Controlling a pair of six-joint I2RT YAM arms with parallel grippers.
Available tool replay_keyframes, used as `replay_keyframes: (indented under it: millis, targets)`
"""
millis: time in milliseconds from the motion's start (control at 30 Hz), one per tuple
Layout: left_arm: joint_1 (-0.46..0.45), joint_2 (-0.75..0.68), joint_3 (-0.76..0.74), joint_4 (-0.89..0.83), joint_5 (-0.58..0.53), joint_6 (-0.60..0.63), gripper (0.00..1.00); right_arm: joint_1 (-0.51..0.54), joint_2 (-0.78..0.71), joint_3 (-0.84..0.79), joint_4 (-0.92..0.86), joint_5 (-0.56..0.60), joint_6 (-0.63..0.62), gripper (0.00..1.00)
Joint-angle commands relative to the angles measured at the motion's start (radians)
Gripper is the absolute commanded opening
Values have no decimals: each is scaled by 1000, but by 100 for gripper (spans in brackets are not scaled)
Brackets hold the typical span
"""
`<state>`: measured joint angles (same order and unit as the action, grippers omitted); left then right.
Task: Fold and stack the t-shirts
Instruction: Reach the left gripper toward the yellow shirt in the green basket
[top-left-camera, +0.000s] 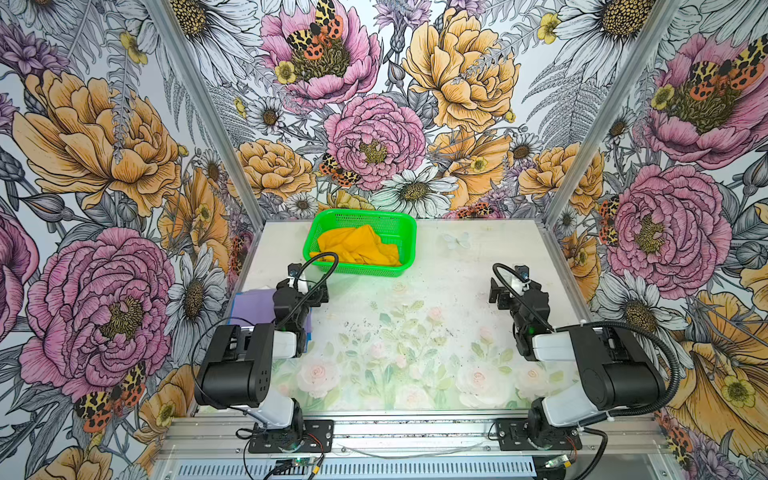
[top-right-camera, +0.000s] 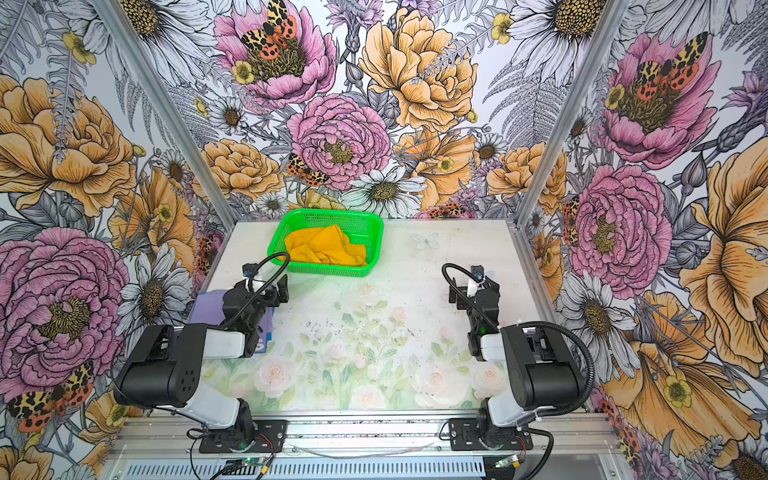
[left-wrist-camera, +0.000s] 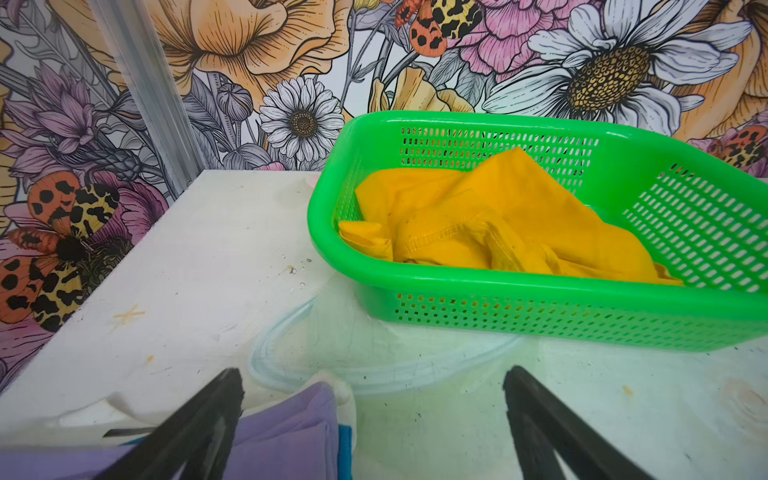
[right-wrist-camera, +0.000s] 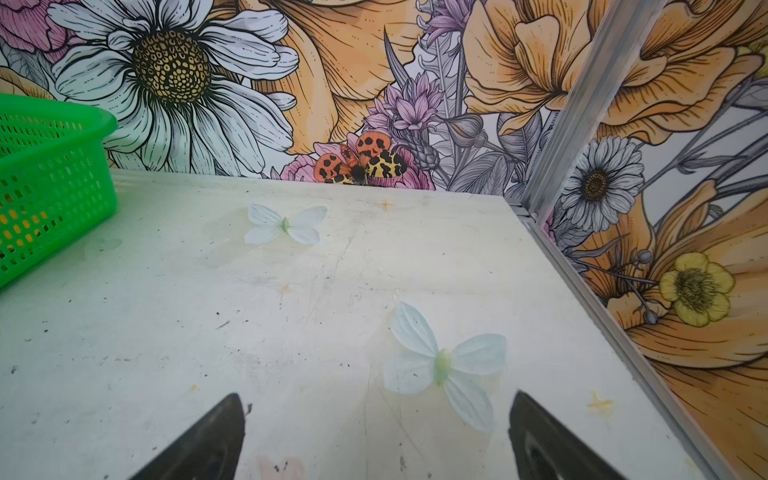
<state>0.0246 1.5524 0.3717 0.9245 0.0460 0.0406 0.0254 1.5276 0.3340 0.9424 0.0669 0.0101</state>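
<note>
**Bimanual workspace, front to back.** On the floral-print table (top-left-camera: 415, 365), the folded lavender t-shirt (top-left-camera: 251, 305) lay flat at the left side, partly under the left arm. In the left wrist view a blue t-shirt (left-wrist-camera: 345, 446) showed as a thin edge beneath it. The left gripper (left-wrist-camera: 372, 374) stood over the far corner of this stack, jaws spread wide and holding nothing. The right gripper (right-wrist-camera: 376, 397), well apart on the right, was likewise wide open and empty above bare table. Farthest back, the mustard-yellow t-shirt (top-left-camera: 357, 249) lay crumpled inside the green mesh basket (top-left-camera: 365, 270).
</note>
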Motion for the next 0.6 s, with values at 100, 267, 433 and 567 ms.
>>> replay_keyframes:
  millis: [100, 267, 433, 567]
  targets:
    - [5, -3, 0, 24, 15, -5, 99, -5, 5, 17, 1, 14, 14, 99]
    - [21, -2, 6, 13, 38, -16, 99, -6, 5, 23, -8, 17, 15, 100]
    - [28, -1, 9, 10, 46, -24, 99, -9, 5, 28, -17, 15, 19, 99]
    - [2, -16, 28, -38, -43, -21, 99, -9, 6, 28, -16, 15, 18, 100]
